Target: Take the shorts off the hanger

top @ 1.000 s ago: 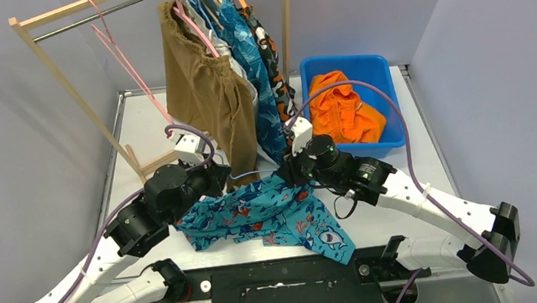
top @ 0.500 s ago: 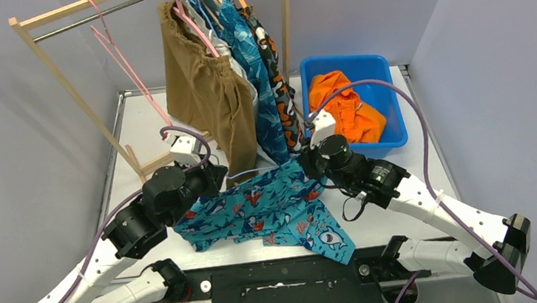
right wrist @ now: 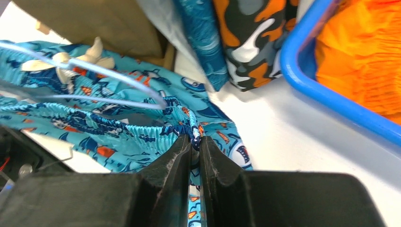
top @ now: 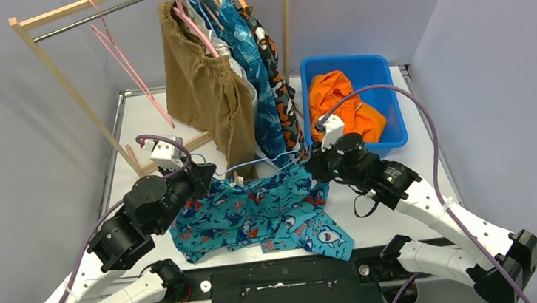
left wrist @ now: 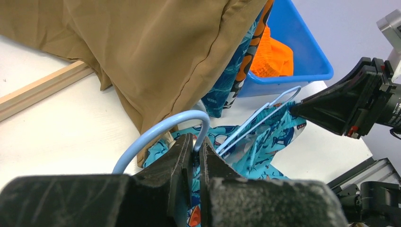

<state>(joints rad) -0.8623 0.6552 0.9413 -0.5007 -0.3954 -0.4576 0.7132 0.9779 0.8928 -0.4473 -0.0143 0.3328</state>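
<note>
The left gripper (left wrist: pixel 196 143) is clamping tight on the hook of a pale blue hanger (left wrist: pixel 156 130), while the right gripper (right wrist: pixel 195 142) is pinching the waistband of the teal shark-print shorts (top: pixel 256 212), which are lying on the table (top: pixel 418 155) between the two. Brown shorts (top: pixel 208 98) are hanging just beyond the left gripper. A blue bin (top: pixel 346 60) of orange shorts (top: pixel 343 111) is sitting behind the right.

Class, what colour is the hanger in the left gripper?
The hanger is light blue, clearest in the left wrist view.
</note>
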